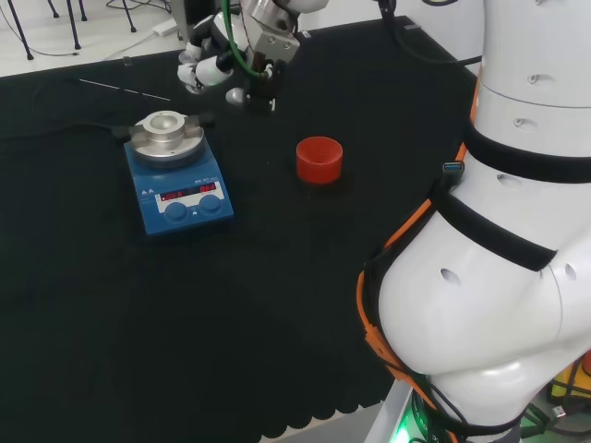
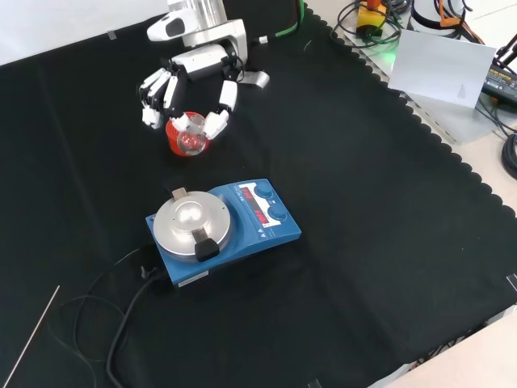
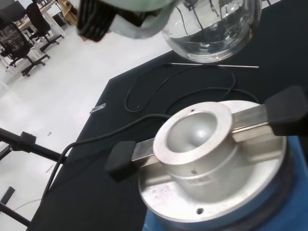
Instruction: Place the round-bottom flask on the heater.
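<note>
Head view: from behind the arm, overlooking the bench. Front view: opposite side, looking down. Wrist view: close above the heater, shared by all.

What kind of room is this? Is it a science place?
Probably a robotics lab set up for chemistry work. A robot hand holds a round glass flask above a blue heater with a metal top, on a bench draped in black cloth. Office chairs stand on the floor behind.
</note>
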